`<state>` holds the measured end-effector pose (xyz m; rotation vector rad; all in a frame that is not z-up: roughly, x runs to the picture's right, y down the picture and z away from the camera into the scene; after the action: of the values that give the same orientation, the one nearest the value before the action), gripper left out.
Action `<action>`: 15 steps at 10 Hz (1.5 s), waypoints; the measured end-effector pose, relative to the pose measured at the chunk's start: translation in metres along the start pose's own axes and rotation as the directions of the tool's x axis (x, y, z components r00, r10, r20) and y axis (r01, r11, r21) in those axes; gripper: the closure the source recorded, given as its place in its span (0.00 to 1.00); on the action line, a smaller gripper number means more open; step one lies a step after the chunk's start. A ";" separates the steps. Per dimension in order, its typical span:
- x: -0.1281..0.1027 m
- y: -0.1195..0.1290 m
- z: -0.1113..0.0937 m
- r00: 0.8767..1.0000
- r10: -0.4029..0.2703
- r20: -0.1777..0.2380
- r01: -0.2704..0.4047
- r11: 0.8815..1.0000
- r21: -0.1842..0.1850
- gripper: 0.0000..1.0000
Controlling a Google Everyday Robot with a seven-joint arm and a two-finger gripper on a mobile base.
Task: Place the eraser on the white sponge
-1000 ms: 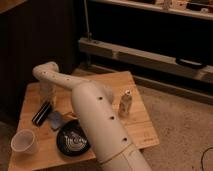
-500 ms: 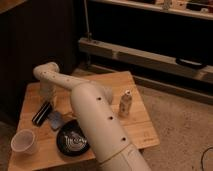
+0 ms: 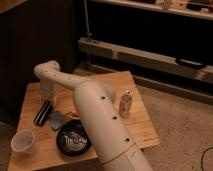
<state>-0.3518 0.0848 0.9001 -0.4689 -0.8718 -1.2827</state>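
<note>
The black eraser (image 3: 42, 113) lies on the left part of the wooden table (image 3: 127, 82), lengthwise toward me. The pale bluish-white sponge (image 3: 55, 120) lies just right of its near end, touching or almost touching it. My gripper (image 3: 47, 96) hangs from the bent wrist directly over the eraser's far end, very close to it. I cannot tell whether it touches the eraser. My white arm (image 3: 100, 125) reaches in from the bottom and hides the middle of the table.
A white paper cup (image 3: 23, 141) stands at the front left corner. A black bowl (image 3: 74, 142) sits near the front edge. A small bottle (image 3: 125, 103) stands right of the arm. Dark shelving and a metal rail stand behind the table.
</note>
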 end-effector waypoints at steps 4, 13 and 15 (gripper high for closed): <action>0.003 0.041 -0.035 0.999 -0.005 0.040 -0.002 0.984 0.180 1.00; 0.046 0.024 -0.137 0.998 -0.041 0.054 0.036 0.995 0.091 1.00; 0.036 0.031 -0.144 0.997 -0.053 0.049 0.050 0.997 0.066 1.00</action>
<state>-0.2780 -0.0359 0.8451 -0.4315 -0.9709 -1.2901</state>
